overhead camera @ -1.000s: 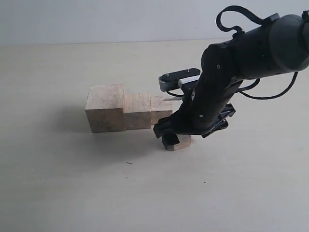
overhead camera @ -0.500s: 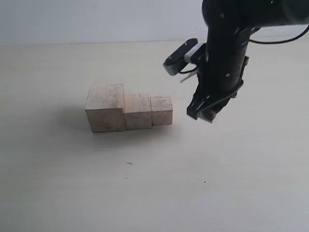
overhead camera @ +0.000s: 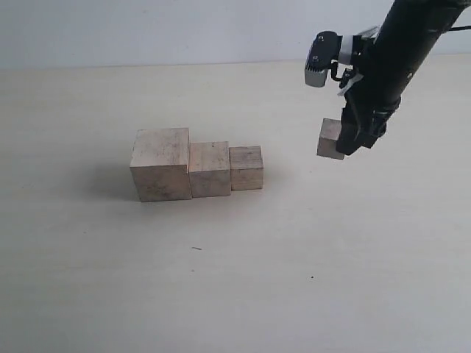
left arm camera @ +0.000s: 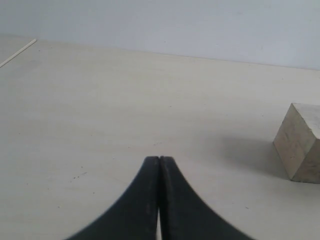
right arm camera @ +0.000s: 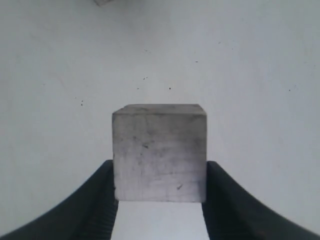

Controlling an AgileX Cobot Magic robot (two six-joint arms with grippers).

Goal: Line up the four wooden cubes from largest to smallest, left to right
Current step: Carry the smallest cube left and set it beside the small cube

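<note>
Three pale wooden cubes stand touching in a row on the table: the largest at the left, a medium one beside it, a smaller one at the right end. The smallest cube hangs in the air, well to the right of the row. My right gripper is shut on it; in the right wrist view the cube sits clamped between the two fingers. My left gripper is shut and empty, well above the table, with the largest cube off to one side.
The pale tabletop runs back to a light wall. The right arm reaches down from the upper right. A corner of another block shows at the edge of the right wrist view.
My right gripper has lifted the smallest cube off the table near the row's right end and carried it up and to the right. The three cubes in the row have not moved.
</note>
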